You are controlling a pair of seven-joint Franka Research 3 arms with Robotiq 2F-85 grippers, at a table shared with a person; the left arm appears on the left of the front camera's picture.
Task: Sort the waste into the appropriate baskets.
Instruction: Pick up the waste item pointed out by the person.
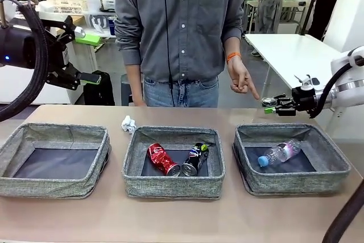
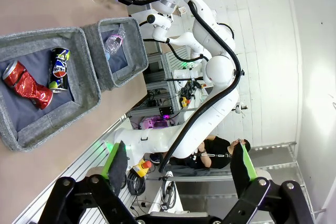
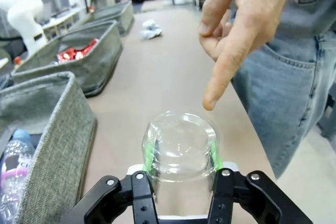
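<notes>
— Any print you can read?

— On the dark can (image 2: 59, 69), in the left wrist view, there is blue-and-white lettering that looks like Pepsi. The red can (image 1: 163, 159) has white script, too crumpled to read. The bottle (image 1: 280, 153) has a pinkish label, but its words are too small.

— How do they lie?

— Both cans are on their sides in the middle basket (image 1: 173, 187). The red can runs from back left to front right and the dark can from back right to front left, so their silver ends nearly meet at the front. The bottle lies in the right basket (image 1: 293, 184), with its blue cap toward the front left and its base toward the back right.

— And the cup?

— The cup (image 3: 181, 137) is clamped between the green pads (image 3: 148, 150) of the right gripper (image 3: 182, 161), behind the right basket's far wall. I can't tell which end is its mouth. A person's hand (image 3: 236, 19) points down at it, close but not touching.

— The left gripper?

— The left gripper (image 2: 178, 163) is raised at the left with its jaws wide apart, holding nothing.

— Anything loose?

— The paper (image 1: 128, 123) sits on the table (image 1: 170, 220), just behind the middle basket's back left corner.
</notes>
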